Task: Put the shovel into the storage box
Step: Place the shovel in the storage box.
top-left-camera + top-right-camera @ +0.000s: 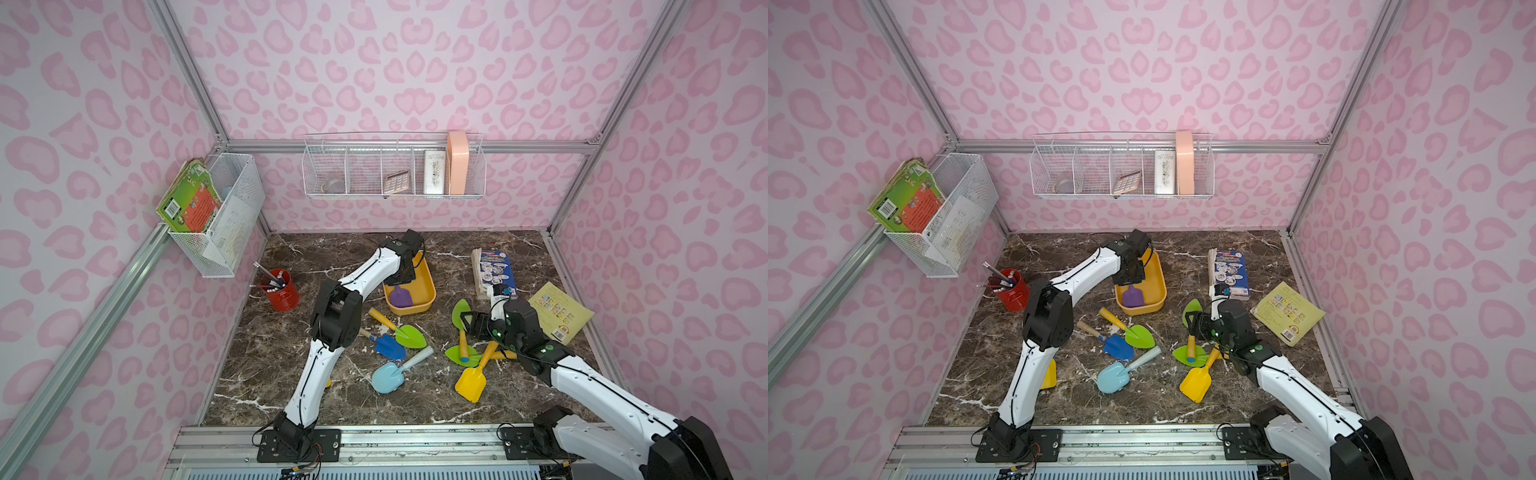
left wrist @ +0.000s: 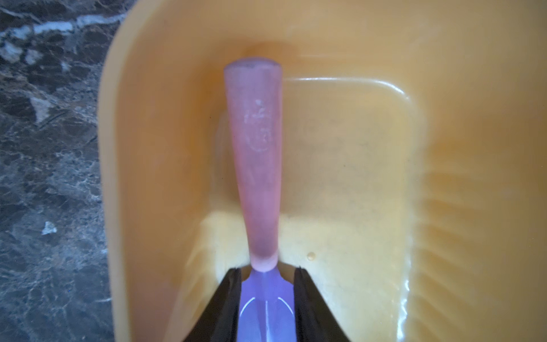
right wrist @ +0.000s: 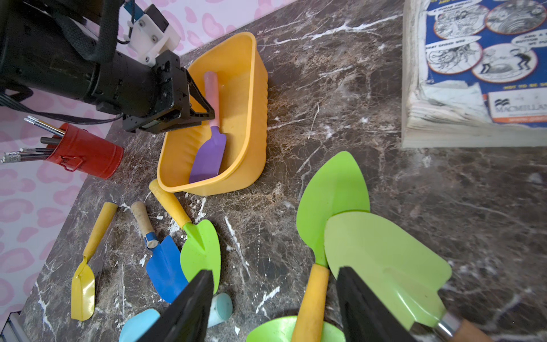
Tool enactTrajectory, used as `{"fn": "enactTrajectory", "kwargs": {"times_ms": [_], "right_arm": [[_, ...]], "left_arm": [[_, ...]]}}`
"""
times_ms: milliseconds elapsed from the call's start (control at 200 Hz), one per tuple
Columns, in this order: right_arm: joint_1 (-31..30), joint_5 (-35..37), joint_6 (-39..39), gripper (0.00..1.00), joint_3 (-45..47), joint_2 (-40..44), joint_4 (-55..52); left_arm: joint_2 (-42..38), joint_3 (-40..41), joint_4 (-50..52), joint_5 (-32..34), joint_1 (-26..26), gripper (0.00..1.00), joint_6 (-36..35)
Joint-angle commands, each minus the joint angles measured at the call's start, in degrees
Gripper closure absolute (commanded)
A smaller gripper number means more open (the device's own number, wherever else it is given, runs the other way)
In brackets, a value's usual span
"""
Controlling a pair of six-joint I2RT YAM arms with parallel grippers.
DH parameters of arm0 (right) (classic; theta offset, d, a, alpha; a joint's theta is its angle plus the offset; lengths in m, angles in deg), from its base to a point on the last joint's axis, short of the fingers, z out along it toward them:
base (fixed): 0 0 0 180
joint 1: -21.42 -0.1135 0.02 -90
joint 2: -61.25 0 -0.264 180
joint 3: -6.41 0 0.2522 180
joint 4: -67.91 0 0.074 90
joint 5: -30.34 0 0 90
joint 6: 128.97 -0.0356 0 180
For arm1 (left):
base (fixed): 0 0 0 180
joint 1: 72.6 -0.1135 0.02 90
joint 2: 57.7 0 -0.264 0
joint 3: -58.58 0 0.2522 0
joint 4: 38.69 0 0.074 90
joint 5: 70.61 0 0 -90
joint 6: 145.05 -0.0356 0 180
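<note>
Lying flat on the floor of the storage box (image 2: pixel 444 97), the purple shovel (image 2: pixel 254 165) is running along the box's long axis. Its pink handle is pointing away from the robot's base and its blade is sitting at the near end. The left gripper (image 2: pixel 268 271), on the nearer arm, is hanging over the shovel's neck. Its jaws are standing slightly parted, with a sliver of box floor showing on each side of the neck, and they are pinching nothing. A straight upward retreat is looking safest, since the box walls are lying close. The right gripper (image 3: pixel 275 271) is hovering spread and empty over a green shovel (image 3: pixel 331 189) on the table (image 3: pixel 340 88), apart from the box.
</note>
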Motion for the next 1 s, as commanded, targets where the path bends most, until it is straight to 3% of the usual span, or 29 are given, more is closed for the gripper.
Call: {"fn": "enactTrajectory", "kwargs": {"times_ms": [0,260,511,796,886,931,996], "right_arm": [[-0.1,0.3,0.5,0.31,-0.2,0.2,1.0],[-0.1,0.5,2.0,0.31,-2.5,-0.7,0.3],[-0.1,0.0,3.3,0.3,-4.2,-3.0,0.1],[-0.1,-1.2,5.9,0.23,-6.3,-4.6,1.0],[0.0,-1.4,6.3,0.14,-7.0,-4.8,1.4],[0.1,-1.2,6.0,0.01,-7.5,-5.2,1.3],[1.1,-2.9,5.0,0.0,-7.6,-5.9,2.0]], "left_arm": [[-2.0,0.0,1.2,-0.6,0.8,0.65,-1.5],[-6.9,0.6,0.9,-3.2,3.5,0.64,-4.4],[-14.8,7.8,-2.0,-5.6,6.9,0.64,-6.6],[-32.5,30.1,-14.2,-7.9,8.3,0.44,-8.6],[-38.5,37.3,-17.6,-7.6,8.3,0.4,-9.0],[-41.4,41.2,-19.2,-7.3,8.4,0.37,-9.3],[-45.3,45.8,-20.9,-6.5,8.4,0.31,-9.5]]}}
